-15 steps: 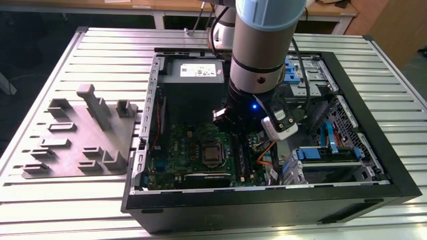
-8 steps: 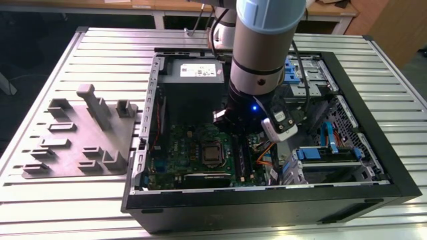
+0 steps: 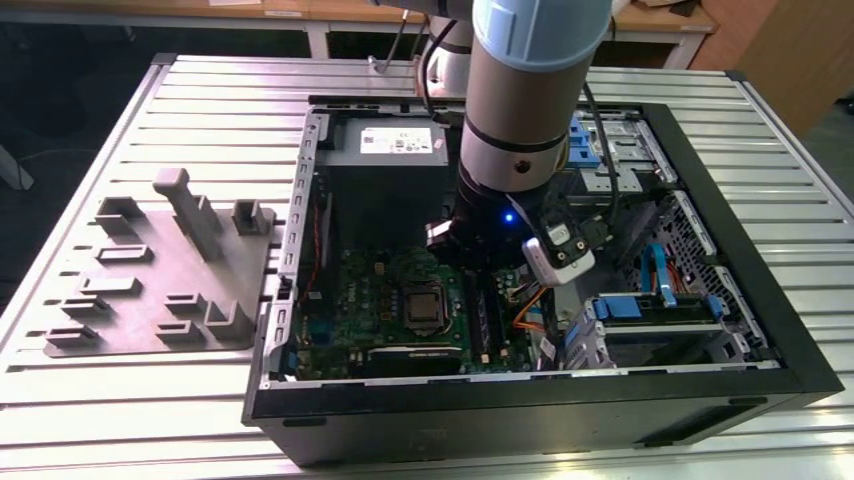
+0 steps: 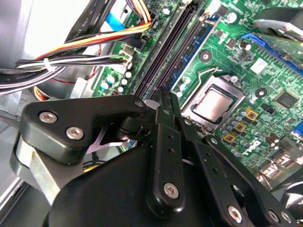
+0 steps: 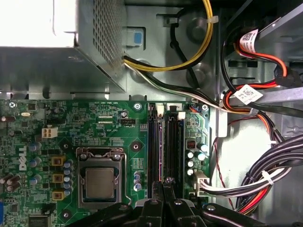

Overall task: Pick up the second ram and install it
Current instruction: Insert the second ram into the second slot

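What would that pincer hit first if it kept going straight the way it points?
The pincer would probably meet the long black memory slots on the green circuit board; depth unclear.

In the exterior view, a ribbed metal table [image 3: 200, 100] is spanning the scene, wooden benches [image 3: 134, 10] standing at twelve o'clock, dark floor [image 3: 54, 120] lying at ten.

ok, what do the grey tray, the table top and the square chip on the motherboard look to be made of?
Grey tray: probably plastic, moulded or printed; an even matte grey with no shine.
Table top: likely aluminium; long ribbed slats with a pale metallic sheen.
Square chip: a metal lid by the look; flat, silver, with a dull brushed reflection.
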Available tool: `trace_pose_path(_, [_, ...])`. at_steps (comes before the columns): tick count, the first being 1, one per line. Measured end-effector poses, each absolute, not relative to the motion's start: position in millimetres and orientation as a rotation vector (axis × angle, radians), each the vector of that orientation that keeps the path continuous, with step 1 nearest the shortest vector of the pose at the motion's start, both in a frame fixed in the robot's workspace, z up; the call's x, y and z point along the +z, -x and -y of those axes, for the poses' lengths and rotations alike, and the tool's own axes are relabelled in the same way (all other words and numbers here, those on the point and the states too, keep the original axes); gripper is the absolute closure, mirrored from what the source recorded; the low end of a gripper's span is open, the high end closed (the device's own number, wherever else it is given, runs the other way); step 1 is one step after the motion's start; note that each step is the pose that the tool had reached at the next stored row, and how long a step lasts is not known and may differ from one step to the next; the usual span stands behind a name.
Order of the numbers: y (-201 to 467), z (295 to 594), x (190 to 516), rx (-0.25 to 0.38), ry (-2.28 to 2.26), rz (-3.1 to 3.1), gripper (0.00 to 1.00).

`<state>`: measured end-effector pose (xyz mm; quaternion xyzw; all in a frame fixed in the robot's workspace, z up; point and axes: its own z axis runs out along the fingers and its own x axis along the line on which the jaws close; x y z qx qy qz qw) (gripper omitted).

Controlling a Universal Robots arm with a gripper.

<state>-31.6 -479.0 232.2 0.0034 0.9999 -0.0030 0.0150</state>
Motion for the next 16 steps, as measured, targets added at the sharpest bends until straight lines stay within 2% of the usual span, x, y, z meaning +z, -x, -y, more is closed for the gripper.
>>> trace_pose_path(16, [31.6, 480.8, 231.7, 0.014, -0.011, -3.112, 0.89])
